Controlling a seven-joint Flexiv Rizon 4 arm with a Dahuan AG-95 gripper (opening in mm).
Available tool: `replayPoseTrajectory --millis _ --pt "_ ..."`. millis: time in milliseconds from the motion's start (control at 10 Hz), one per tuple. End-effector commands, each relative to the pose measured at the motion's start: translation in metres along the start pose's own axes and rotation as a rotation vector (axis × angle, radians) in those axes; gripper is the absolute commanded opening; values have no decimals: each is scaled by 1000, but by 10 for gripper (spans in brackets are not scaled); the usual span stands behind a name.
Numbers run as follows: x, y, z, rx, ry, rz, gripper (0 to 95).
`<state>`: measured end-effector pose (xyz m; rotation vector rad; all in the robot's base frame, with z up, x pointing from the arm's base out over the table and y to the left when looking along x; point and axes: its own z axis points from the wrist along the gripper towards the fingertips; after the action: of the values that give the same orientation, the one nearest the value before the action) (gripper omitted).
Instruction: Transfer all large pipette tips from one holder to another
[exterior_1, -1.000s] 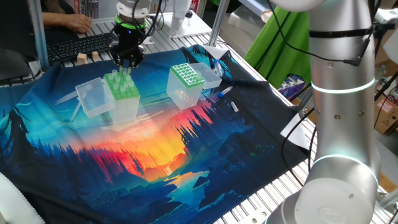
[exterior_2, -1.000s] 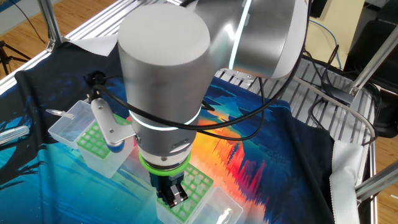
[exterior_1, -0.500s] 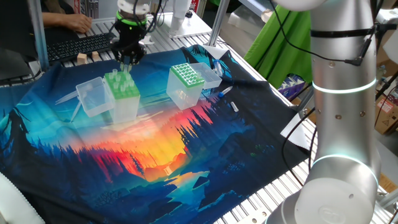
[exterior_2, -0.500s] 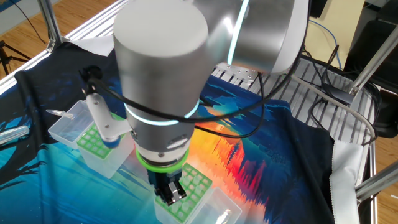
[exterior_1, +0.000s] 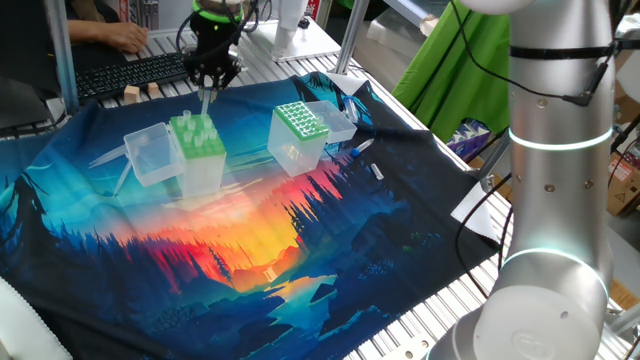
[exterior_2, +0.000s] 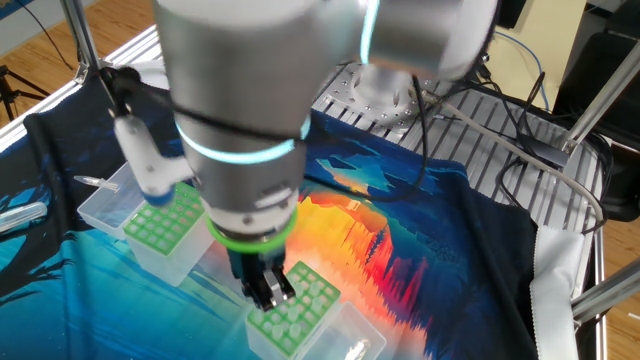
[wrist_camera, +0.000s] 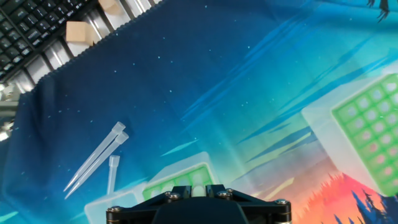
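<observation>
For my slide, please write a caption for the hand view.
Looking down past the gripper: loose pipette tips lie on the printed cloth to the left of two green-topped holders.

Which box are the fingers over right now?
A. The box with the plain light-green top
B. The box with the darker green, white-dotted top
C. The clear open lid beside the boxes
A: in the one fixed view the fingers hang directly above the plain light-green holder, gripping a large pipette tip that points down at it.
</observation>
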<state>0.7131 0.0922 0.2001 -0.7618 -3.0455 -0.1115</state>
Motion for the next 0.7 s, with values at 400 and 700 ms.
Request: replayPoseTrajectory --millis 400,700 --pt "1 0 -33 -2 8 2 0" --pt "0 -3 -49 19 5 -25 0"
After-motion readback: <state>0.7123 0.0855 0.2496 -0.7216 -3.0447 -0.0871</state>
